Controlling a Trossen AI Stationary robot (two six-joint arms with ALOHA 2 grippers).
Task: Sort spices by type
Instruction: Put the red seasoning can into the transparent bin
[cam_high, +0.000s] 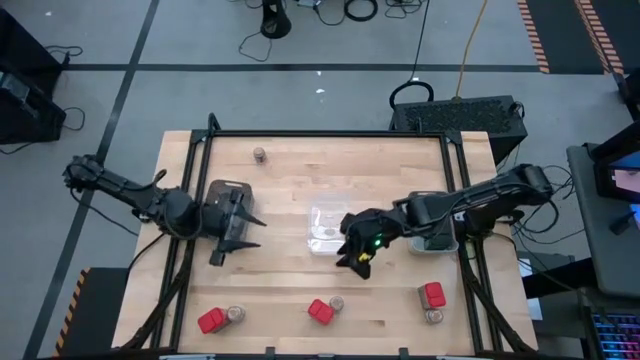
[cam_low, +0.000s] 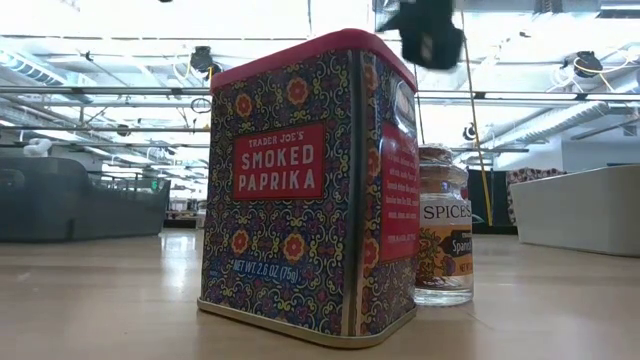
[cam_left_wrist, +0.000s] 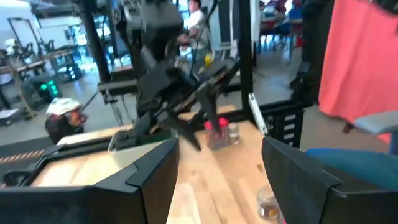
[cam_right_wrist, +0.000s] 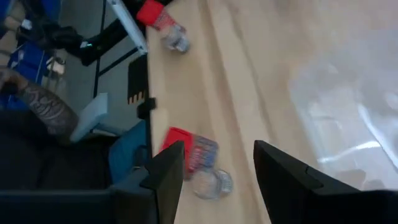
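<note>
The red tin (cam_low: 305, 190) up front reads "Trader Joe's Smoked Paprika" (jar (cam_low: 443, 225) just beside it says "Spices"). Left gripper (cam_high: 240, 228) and right gripper (cam_high: 355, 255) both hover spread, empty.

pale wood table (cam_high: 330, 170), bright red tins (cam_high: 321, 312), paprika tin (cam_low: 306, 190) in navy floral pattern with red label, brownish jar (cam_low: 443, 240), black arms, clear tray (cam_high: 326, 228)

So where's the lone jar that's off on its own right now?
In the high view, the lone jar stands near the table's far edge on the left side, above the grey tray, far from the red boxes.
</note>
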